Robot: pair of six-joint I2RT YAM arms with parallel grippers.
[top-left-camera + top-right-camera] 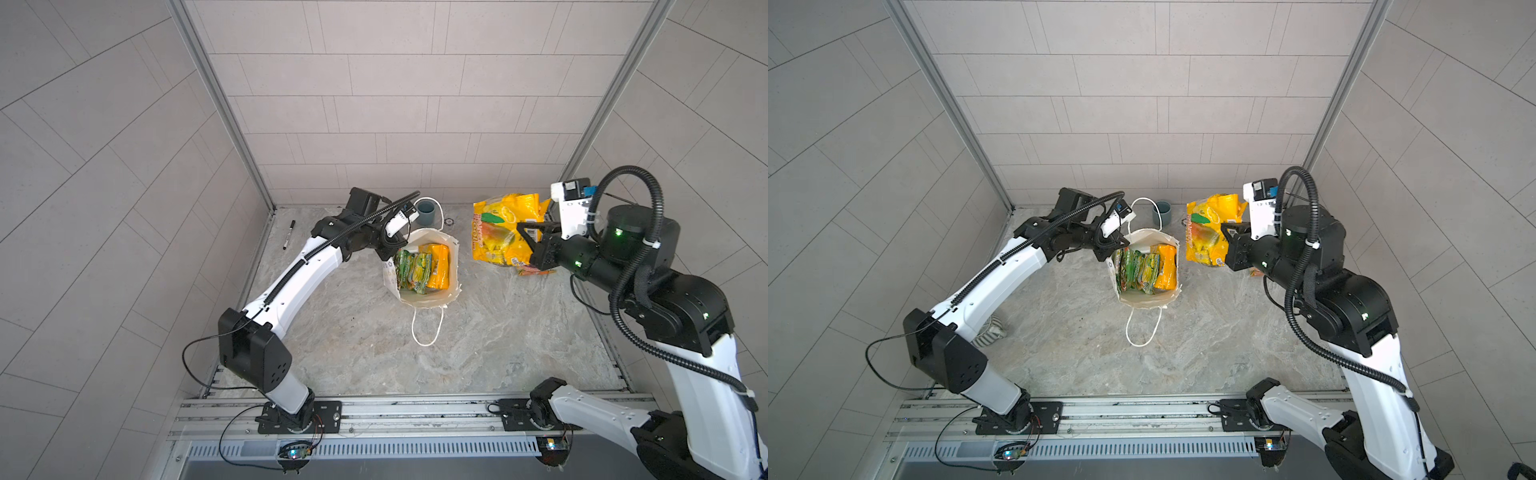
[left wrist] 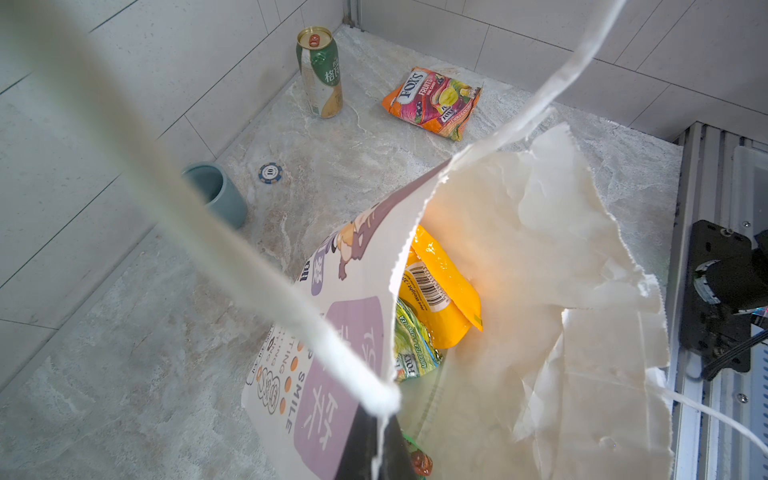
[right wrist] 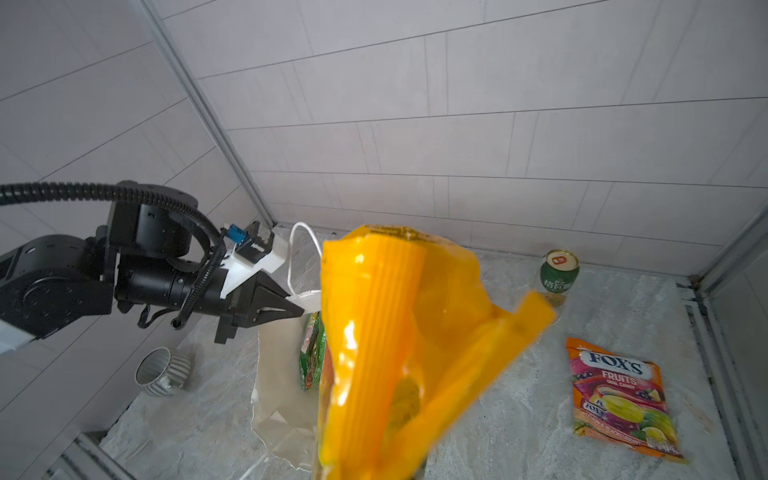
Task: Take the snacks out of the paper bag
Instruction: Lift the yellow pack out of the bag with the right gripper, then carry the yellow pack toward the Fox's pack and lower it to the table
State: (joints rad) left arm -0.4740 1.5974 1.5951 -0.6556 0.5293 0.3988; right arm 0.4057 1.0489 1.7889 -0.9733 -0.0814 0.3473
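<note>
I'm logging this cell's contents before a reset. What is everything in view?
paper bag: one, white, open, mid-table
snack packets: several, green and yellow-orange, inside the bag
yellow packet: one, held above the table
FOX'S packet: one, pink-orange, flat on the table
drink can: one, green-gold, upright by a wall
cup: one, teal, behind the bag
poker chip: one, blue-white, beside the cup
marker: one, black, table's left edge
striped mug: one, grey-white, upright
left gripper: shut on the bag's top edge
right gripper: shut on the yellow packet
</note>
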